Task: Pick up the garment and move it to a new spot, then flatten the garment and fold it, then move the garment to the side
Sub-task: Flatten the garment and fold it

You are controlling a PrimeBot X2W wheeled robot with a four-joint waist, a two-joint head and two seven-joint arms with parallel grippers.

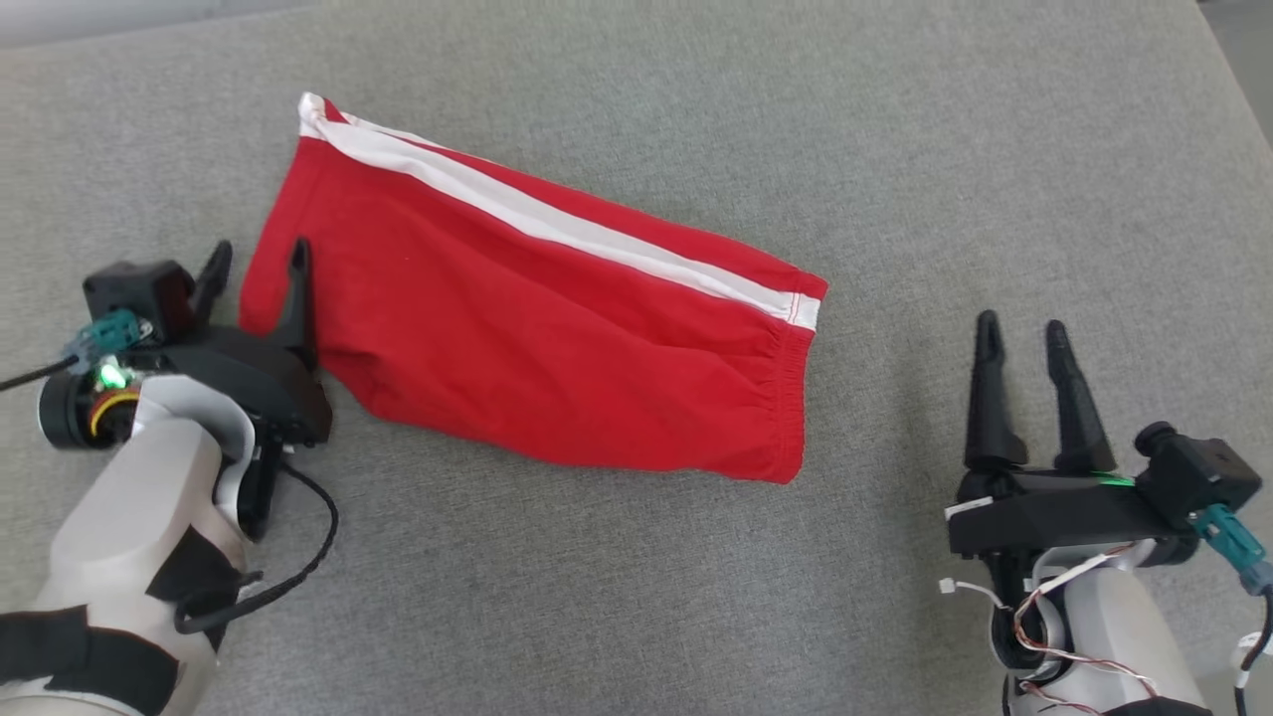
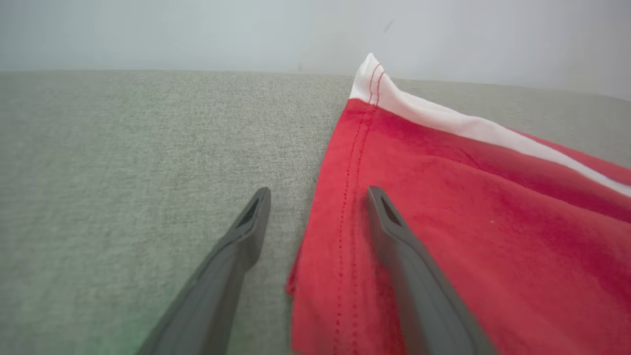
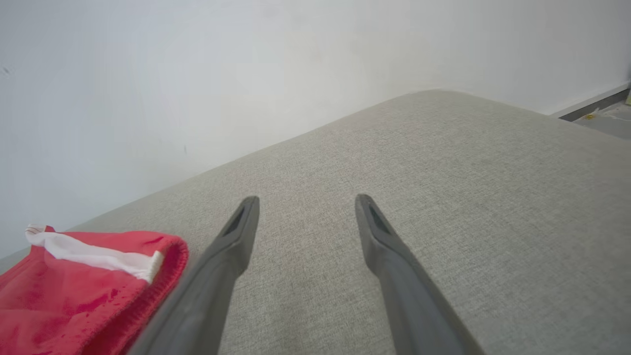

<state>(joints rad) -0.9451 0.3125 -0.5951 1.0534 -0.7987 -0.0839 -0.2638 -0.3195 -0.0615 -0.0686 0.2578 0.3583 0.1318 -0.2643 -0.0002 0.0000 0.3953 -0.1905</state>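
Observation:
The garment [image 1: 537,318] is a pair of red shorts with a white side stripe, lying folded and flat on the grey cushion, slanting from upper left to lower right. My left gripper [image 1: 257,261] stands open at its left hem edge, one finger over the red cloth [image 2: 443,207] and the other over bare fabric, holding nothing. My right gripper [image 1: 1020,334] is open and apart from the shorts, to the right of the elastic waistband [image 1: 791,398]. In the right wrist view the waistband end [image 3: 88,286] lies to the lower left of my right gripper [image 3: 305,202].
A grey fabric surface [image 1: 636,597] spreads all around the shorts. A pale wall [image 3: 246,74] rises behind its far edge. A strip of floor [image 3: 606,116] shows past the rounded right corner.

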